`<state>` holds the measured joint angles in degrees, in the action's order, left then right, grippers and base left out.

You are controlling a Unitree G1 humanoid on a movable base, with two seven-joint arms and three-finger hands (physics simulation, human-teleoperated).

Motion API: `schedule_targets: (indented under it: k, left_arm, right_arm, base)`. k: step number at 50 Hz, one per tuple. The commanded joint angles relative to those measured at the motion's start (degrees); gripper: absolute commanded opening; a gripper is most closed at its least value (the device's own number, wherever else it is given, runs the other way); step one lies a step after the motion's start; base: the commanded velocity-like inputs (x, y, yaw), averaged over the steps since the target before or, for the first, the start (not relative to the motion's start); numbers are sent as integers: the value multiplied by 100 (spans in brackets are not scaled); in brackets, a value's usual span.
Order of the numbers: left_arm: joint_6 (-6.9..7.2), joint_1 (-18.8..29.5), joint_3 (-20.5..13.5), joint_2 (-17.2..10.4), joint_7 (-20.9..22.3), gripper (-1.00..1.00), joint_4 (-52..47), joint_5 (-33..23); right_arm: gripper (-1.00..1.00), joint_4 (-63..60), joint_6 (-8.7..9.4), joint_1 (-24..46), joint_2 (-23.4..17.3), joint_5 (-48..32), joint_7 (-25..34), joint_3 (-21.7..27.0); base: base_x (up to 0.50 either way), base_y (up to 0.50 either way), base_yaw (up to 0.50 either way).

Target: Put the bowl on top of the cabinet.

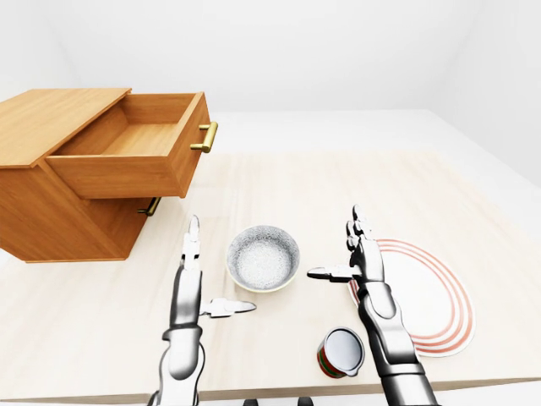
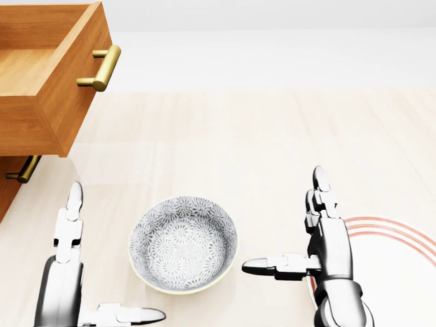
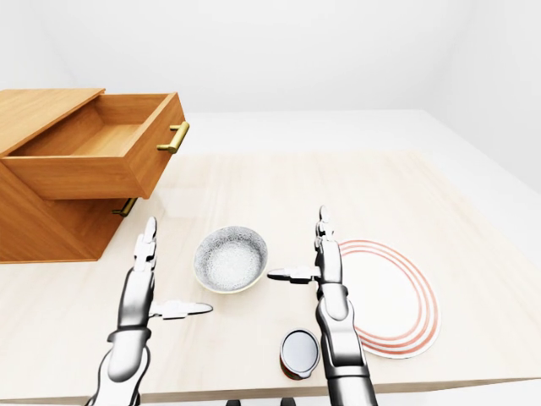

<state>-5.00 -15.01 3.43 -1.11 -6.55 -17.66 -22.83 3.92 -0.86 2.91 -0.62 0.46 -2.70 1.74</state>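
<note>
Bowl (image 2: 182, 253) between two open hands

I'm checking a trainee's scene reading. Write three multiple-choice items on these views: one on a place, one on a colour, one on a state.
1. In the head view, the bowl lies:
A. inside the drawer
B. between the left hand and right hand
C. on the plate

2. The rings on the plate are:
A. red
B. blue
C. green

3. The top drawer of the cabinet is:
A. shut
B. removed
C. pulled open

Answers:
1 B, a hand stands on each side of it.
2 A, red rings circle the white plate.
3 C, its empty inside shows.
</note>
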Motion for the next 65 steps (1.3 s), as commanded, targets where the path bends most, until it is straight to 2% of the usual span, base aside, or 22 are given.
schedule_targets:
  k: [1,4,6,13,16,20,29,32,36,44,54,65]
  left_arm:
    - [0,-376,266,-20,-606,100,-128,-873]
    - [0,-313,359,-18,-1090,100,110,-1282]
    - [0,-290,434,-8,-1634,100,281,-1762]
    - [0,-198,624,-59,-2017,100,586,-2034]
    - [0,-131,682,-72,-2345,100,750,-2356]
    - [0,-34,755,-72,-2345,100,1004,-2735]
    - [0,53,991,-73,-2345,100,1317,-3038]
    - [0,-13,1162,-62,-2345,100,1282,-3218]
    - [0,11,1341,-73,-2345,100,1355,-3337]
    - [0,126,1663,-62,-2345,100,1704,-3414]
    - [0,542,1618,54,-2345,100,2561,-3407]
    - [0,692,1558,138,-2345,100,2830,-3446]
  right_arm:
    - [100,-84,10,-50,13,35,115,-52]
    - [100,-73,9,-48,18,-5,82,-54]
    - [100,-103,17,-64,23,-24,69,-61]
    - [100,-38,-8,-42,26,-43,73,-70]
    - [100,-47,-8,-59,39,-73,65,-98]
    - [100,-25,-11,-36,38,-78,68,-96]
    - [100,93,-19,28,44,-139,42,-121]
    - [100,198,-61,76,40,-142,46,-114]
    - [100,104,-16,37,49,-163,42,-137]
    - [100,95,-37,14,55,-184,57,-156]
    - [100,112,-30,25,60,-225,82,-187]
    - [100,97,-31,13,74,-258,79,-209]
  base:
    - [0,0,0]
    - [0,0,0]
    - [0,0,0]
    - [0,0,0]
    - [0,0,0]
    - [0,0,0]
    - [0,0,0]
    - [0,0,0]
    - [0,0,0]
    - [0,0,0]
    - [0,0,0]
    - [0,0,0]
